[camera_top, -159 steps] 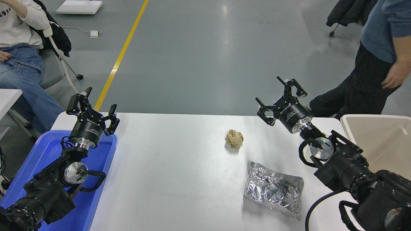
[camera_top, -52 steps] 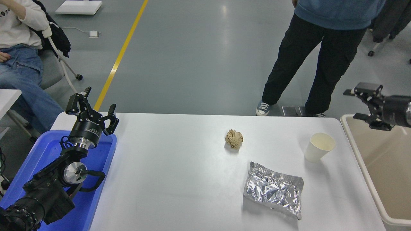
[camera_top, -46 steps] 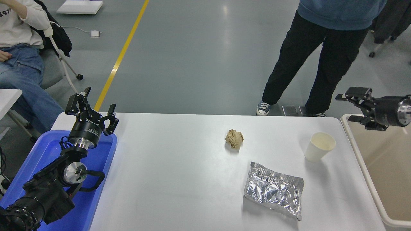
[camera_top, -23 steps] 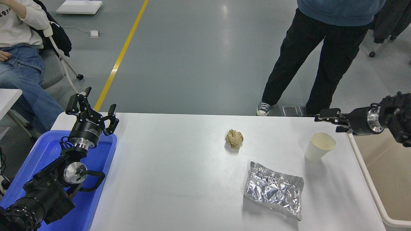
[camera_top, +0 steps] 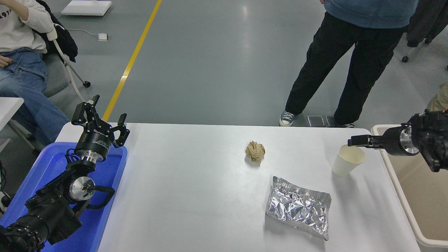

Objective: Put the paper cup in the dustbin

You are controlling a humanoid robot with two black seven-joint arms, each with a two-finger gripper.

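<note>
The paper cup (camera_top: 345, 163) stands upright on the white table (camera_top: 196, 189) near its right edge. The beige dustbin (camera_top: 401, 198) stands just off the table's right side. My right gripper (camera_top: 352, 141) comes in from the right edge over the bin's far left corner. It is open and seen edge-on, with its tips just above the far side of the cup's rim, and it holds nothing. My left gripper (camera_top: 101, 112) is open and parked at the lower left over the blue tray (camera_top: 52, 164).
A crumpled brown paper ball (camera_top: 255, 151) lies mid-table. A crinkled silver foil bag (camera_top: 298, 207) lies in front of the cup. A person in black trousers (camera_top: 346, 59) stands at the far side. Another person (camera_top: 21, 70) sits at the top left.
My right arm has swung away from the table's middle, uncovering the cup, and then come back in from the right. In the last half second the gripper dropped and turned toward the cup's rim.
</note>
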